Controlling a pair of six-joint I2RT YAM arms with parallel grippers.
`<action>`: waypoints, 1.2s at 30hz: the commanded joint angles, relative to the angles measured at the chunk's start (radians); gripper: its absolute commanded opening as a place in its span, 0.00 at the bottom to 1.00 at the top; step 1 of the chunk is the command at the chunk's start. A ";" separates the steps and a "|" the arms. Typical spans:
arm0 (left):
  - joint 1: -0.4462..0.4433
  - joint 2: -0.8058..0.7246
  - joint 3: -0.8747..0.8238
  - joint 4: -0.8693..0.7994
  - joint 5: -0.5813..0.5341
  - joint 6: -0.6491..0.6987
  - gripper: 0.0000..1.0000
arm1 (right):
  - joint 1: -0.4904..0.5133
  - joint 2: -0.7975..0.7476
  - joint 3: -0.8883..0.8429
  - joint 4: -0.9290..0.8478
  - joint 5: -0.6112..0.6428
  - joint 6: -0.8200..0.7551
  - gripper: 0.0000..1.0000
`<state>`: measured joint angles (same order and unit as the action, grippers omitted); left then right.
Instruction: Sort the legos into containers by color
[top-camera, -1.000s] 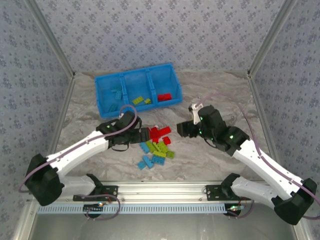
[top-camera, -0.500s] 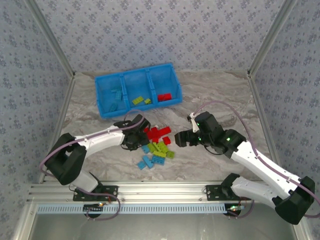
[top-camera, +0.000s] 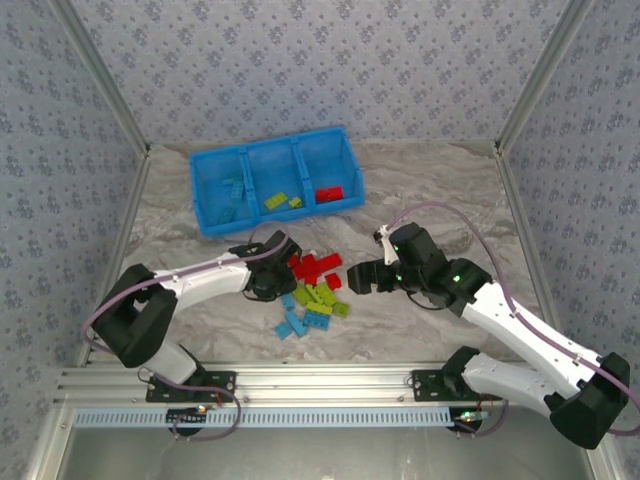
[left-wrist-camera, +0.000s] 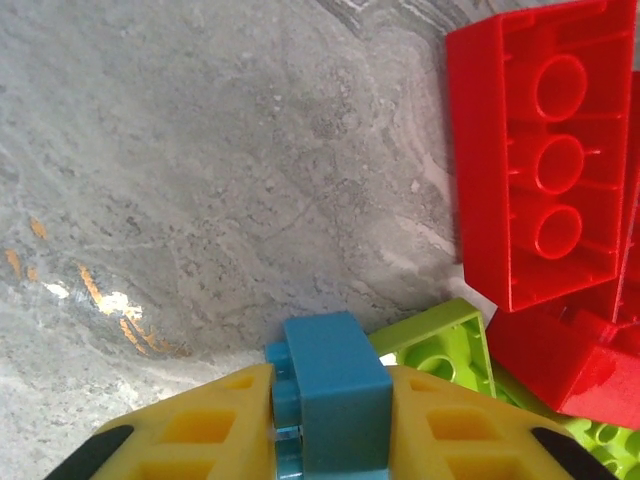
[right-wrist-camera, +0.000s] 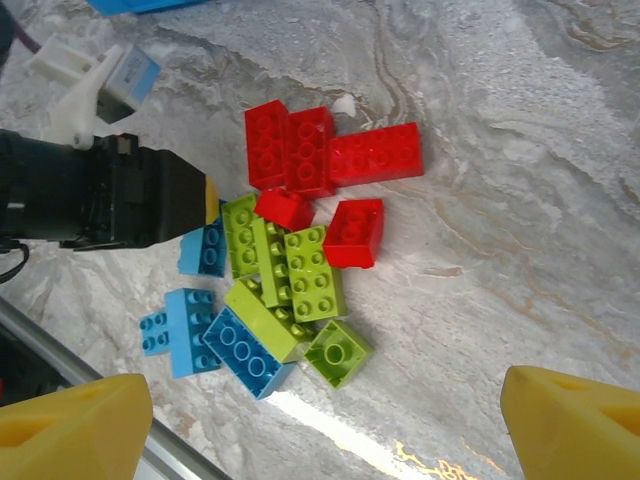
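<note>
Grip check: left gripper (left-wrist-camera: 328, 395) is clenched on a small light blue studded plastic brick (left-wrist-camera: 335, 355). Its yellow pads (left-wrist-camera: 215, 425) press against its studded face and its underside, and the brick stands proud of the fingertips. The brick is at the left side of the loose pile of red, lime green and light blue plastic bricks (top-camera: 315, 290), near the middle of the grey marbled tabletop (top-camera: 440, 180), toward its near edge. Cannot tell whether the brick is lifted clear.

Neighbours: lime green brick (left-wrist-camera: 440, 350) is just beside the held one, possibly touching. A large red brick (left-wrist-camera: 530, 150), underside up, lies beyond.

Other arm: right gripper (right-wrist-camera: 322, 425) is released, fingers wide apart with nothing between them, hovering to the right of the pile.

Destination: bright blue rectangular plastic tray (top-camera: 197, 195) sits toward the far left corner of the tabletop, well apart from the pile. Its left compartment holds light blue bricks, the middle lime green, the right red.

Handling judgement: the bricks look hard, stiff, light and not fragile, so a firm squeeze should do no harm. The side walls are smooth and glossy, so a shallow pinch may slip or let the brick twist. Best hold is across the flat parallel side walls, pads centred, off the studs and corners. Risk: the touching neighbour drags along on the lift. The held brick belongs in the left compartment.
</note>
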<state>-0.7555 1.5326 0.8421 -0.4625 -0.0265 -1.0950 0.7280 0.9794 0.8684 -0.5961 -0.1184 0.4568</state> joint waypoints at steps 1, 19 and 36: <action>-0.006 -0.007 -0.010 0.002 0.007 0.017 0.21 | 0.014 0.004 0.037 0.028 -0.055 0.019 0.93; 0.318 -0.131 0.331 0.058 -0.468 0.648 0.10 | 0.029 -0.024 0.061 0.011 0.015 0.023 0.93; 0.551 0.394 0.716 0.017 -0.254 0.639 0.29 | 0.036 -0.085 0.048 -0.040 0.050 0.053 0.93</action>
<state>-0.1955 1.9221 1.5124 -0.4244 -0.3244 -0.4477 0.7563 0.9131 0.9024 -0.6083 -0.0898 0.4904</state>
